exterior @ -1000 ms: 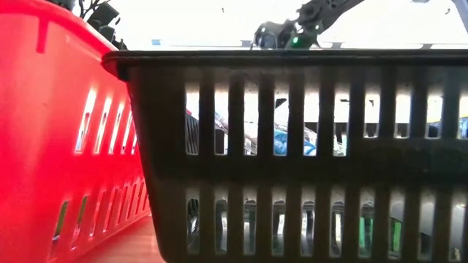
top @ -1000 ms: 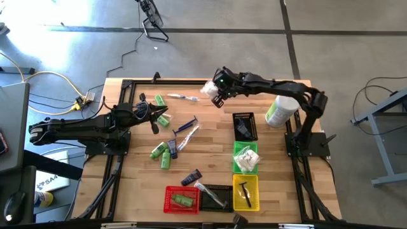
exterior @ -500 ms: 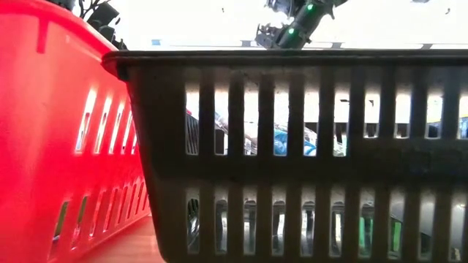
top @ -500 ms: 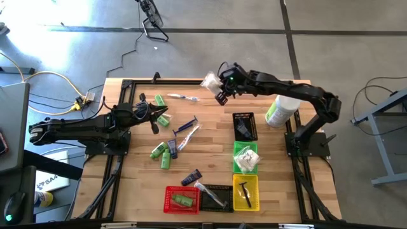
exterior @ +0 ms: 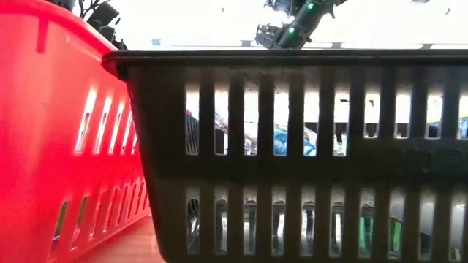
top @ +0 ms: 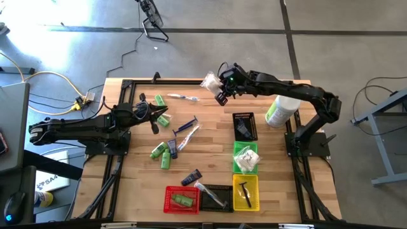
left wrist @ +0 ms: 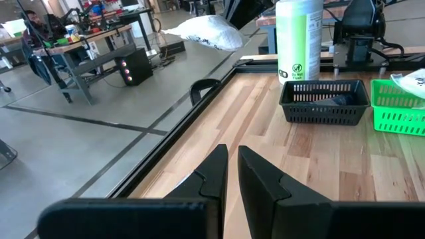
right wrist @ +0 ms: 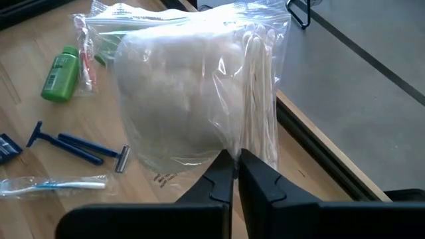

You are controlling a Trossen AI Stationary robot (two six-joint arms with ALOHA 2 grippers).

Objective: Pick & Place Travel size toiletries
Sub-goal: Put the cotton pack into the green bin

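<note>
Toiletries lie scattered across the middle left of the high view's wooden table (top: 210,121); the one in play is a clear plastic bag (right wrist: 199,93) of white cotton pads and swabs, held off the table near the upper centre of the high view (top: 210,81), at the table's far edge; the right gripper (right wrist: 231,174) is clenched on the bag's lower edge, its two dark fingers (right wrist: 216,182) pinched together with the plastic between them; in the high view that gripper (top: 219,94) sits at the end of the right arm, which reaches in from the right side; in the right wrist view a small green bottle (right wrist: 60,73), two blue razors (right wrist: 76,147) and a wrapped toothbrush (right wrist: 53,184) lie on the wood beyond the bag; the left gripper (left wrist: 231,174) is nearly closed with nothing between its fingers, resting at the left of the high view (top: 152,117) among green bottles; down the right centre of the high view stand a black basket (top: 245,126), a green basket (top: 245,158) and a yellow basket (top: 246,193); along the bottom edge sit a red basket (top: 180,199) and another black basket (top: 213,197); a tall white and green bottle (top: 280,109) stands just right of the upper black basket.
</note>
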